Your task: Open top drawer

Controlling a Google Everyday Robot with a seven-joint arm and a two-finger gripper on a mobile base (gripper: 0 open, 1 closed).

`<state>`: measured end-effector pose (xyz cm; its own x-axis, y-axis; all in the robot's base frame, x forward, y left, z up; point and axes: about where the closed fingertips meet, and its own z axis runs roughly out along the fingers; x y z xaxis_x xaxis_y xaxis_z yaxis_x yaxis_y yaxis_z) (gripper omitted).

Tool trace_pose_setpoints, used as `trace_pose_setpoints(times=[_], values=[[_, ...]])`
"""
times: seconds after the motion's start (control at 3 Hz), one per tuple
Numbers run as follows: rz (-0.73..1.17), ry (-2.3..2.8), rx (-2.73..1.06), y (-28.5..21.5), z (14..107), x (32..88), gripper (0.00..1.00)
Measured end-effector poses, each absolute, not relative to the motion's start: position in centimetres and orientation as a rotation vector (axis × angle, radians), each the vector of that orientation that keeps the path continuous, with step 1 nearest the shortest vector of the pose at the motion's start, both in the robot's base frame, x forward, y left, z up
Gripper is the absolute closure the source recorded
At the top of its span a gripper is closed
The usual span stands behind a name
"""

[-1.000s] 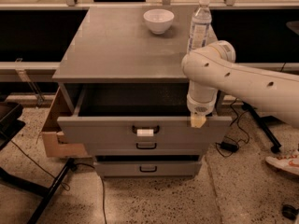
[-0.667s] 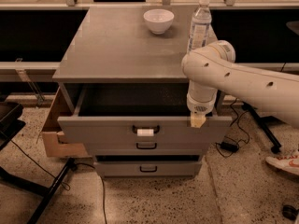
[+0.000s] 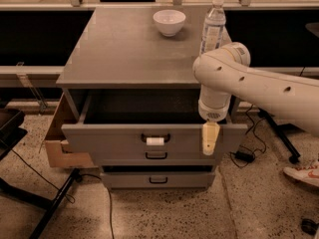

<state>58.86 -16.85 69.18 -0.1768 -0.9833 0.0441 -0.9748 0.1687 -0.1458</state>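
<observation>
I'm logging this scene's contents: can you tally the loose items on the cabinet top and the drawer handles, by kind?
Bowl: 1
Bottle: 1
Handles: 3
Total: 5
The gripper hangs at the open top drawer's front, right of its tagged handle.

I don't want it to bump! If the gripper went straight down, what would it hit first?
Likely the top drawer's front panel; the gripper hangs pointing down over the open top drawer, though depth is unclear.
</observation>
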Motion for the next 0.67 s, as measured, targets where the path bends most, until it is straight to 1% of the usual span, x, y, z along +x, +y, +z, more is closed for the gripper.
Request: trace_pose_setpoints(times=[0.33,0.67], values=[[-0.205,2.368,-1.973,-17.1,68.8,58.3,0.00],[-0.132,2.462,-1.926,-18.5,67.4,52.9,0.03]])
